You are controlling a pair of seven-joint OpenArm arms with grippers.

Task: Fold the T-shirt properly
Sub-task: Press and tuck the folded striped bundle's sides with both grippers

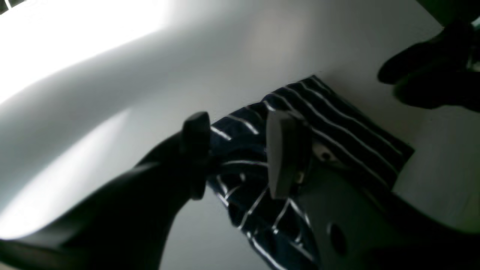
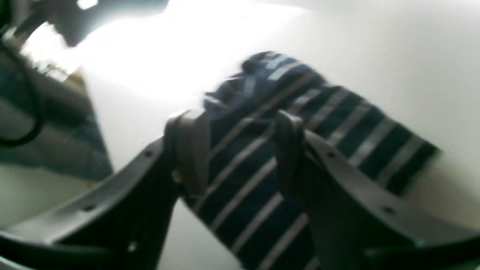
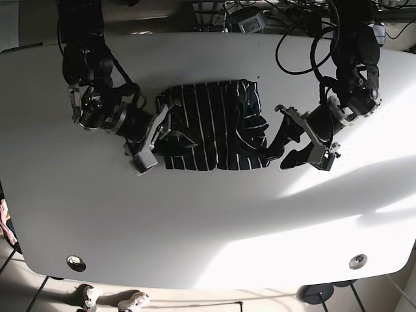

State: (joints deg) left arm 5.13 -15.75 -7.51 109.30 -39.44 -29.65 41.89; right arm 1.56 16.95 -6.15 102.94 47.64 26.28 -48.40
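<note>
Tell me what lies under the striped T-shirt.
The striped T-shirt lies on the white table, with bare tabletop showing all round it. Its own folded layers cover whatever is beneath; nothing else shows. The left gripper and right gripper hover above its edges.

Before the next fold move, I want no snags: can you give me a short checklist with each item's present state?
1. T-shirt fully on the table: ok.
2. Left gripper above the shirt's edge, jaws apart: ok.
3. Right gripper above the opposite edge, jaws apart: ok.
4. Fabric actually pinched by either gripper: no.
5. Shirt lying flat: not ok, bunched near the left gripper.
6. Cables away from the shirt: ok.
</note>
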